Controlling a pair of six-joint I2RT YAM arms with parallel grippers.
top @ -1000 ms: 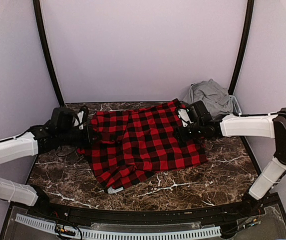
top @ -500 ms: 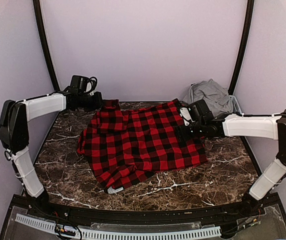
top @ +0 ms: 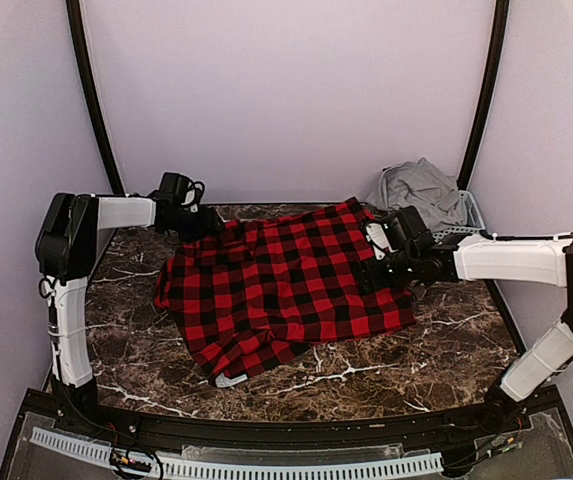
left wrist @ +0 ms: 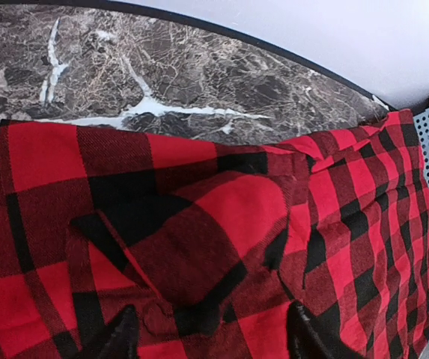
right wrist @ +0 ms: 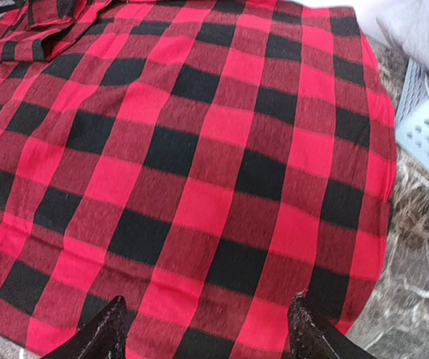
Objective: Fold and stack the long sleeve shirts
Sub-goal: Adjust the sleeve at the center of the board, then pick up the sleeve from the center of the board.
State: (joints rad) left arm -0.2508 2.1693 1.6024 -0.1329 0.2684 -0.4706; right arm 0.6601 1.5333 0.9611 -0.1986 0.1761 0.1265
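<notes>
The red-and-black check shirt (top: 286, 290) lies spread and rumpled across the middle of the marble table (top: 416, 370). Its far left part looks to me changed from a second ago; what has moved it is my left arm (top: 126, 212). It has left the shirt's left edge, swung up and round, and now reaches along the back wall, so the left gripper (top: 196, 220) sits at the cloth's far left corner. In the left wrist view its fingers (left wrist: 117, 336) stand wide apart with nothing between them, above a creased, doubled-over bit of the shirt near its far edge. The right gripper (top: 378, 265) has barely shifted. It hangs over the right side of the shirt, and its own view shows the jaws equally wide and empty. The grey shirt (top: 421, 190) sits heaped on the pale basket (top: 471, 212) in the far right corner. I read this as the left gripper having just let go of the cloth it carried to the far left corner, and I judge no fold made yet.
</notes>
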